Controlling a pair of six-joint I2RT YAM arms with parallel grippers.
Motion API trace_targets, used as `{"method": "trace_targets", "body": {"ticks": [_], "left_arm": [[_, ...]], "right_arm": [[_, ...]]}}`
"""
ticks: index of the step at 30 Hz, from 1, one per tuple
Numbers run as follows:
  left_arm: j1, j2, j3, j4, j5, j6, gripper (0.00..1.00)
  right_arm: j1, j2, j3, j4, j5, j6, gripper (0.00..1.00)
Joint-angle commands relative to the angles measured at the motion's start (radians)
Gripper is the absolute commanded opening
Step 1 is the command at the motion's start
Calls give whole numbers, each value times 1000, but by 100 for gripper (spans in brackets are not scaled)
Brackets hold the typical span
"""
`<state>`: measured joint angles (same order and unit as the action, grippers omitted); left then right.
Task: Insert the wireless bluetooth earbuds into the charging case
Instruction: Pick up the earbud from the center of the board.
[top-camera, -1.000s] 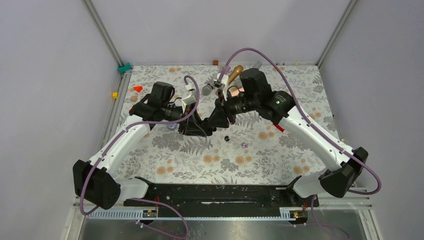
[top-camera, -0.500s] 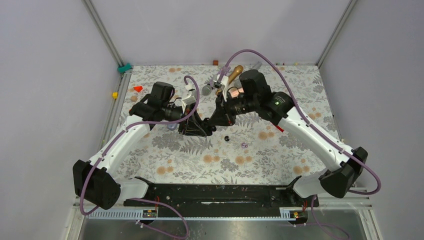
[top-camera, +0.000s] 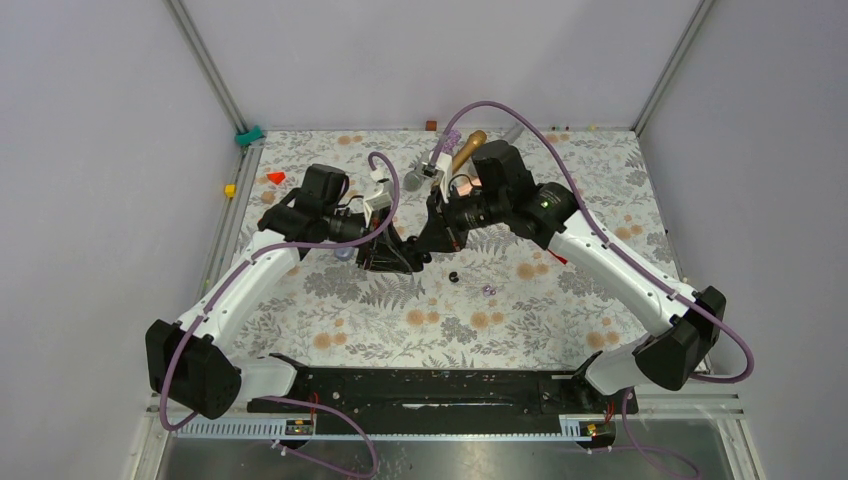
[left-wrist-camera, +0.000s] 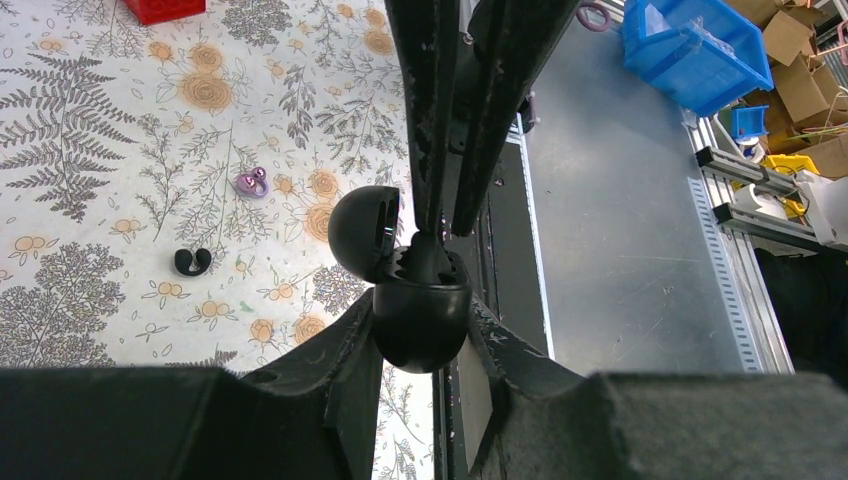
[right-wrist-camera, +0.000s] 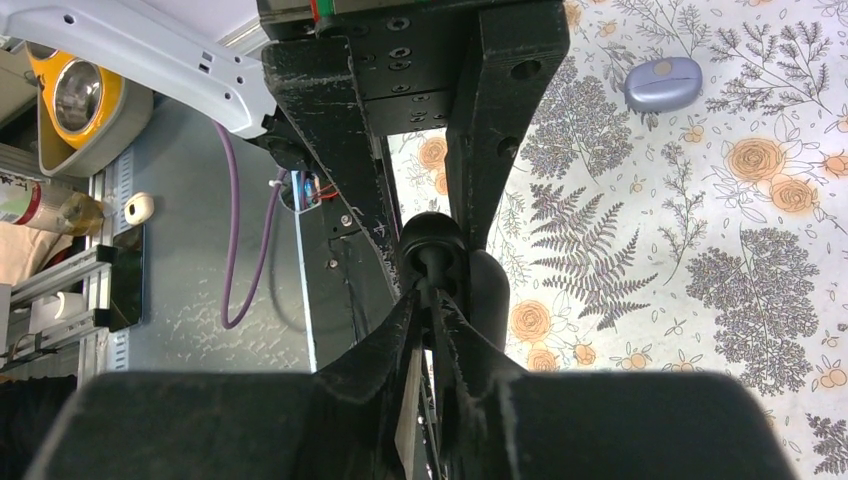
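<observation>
My left gripper is shut on the black charging case, held above the mat with its lid swung open. My right gripper comes at the case mouth from the opposite side. Its fingers are pinched almost together on a black earbud sitting in the case opening. From above, the two grippers meet tip to tip at mid-table, left gripper, right gripper. A second black earbud and a purple earbud lie loose on the mat just in front of them.
A lilac-grey oval case lies shut on the floral mat, partly under my left arm. Microphones lie at the back, one gold, one grey. Small red, yellow and green bits sit at the left edge.
My right gripper's fingers have closed in at the case mouth, and the right wrist has shifted slightly left and toward the front. The left arm and case have stayed still.
</observation>
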<state>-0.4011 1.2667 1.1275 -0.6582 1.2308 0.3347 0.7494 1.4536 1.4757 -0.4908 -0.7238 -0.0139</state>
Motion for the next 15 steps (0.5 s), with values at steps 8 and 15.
{"method": "trace_targets", "body": {"ticks": [8, 15], "left_arm": [[39, -43, 39, 32, 17, 21, 0], [117, -71, 44, 15, 6, 49, 0]], "right_arm": [[-2, -128, 171, -241, 75, -199, 33], [-57, -187, 34, -223, 212, -256, 36]]}}
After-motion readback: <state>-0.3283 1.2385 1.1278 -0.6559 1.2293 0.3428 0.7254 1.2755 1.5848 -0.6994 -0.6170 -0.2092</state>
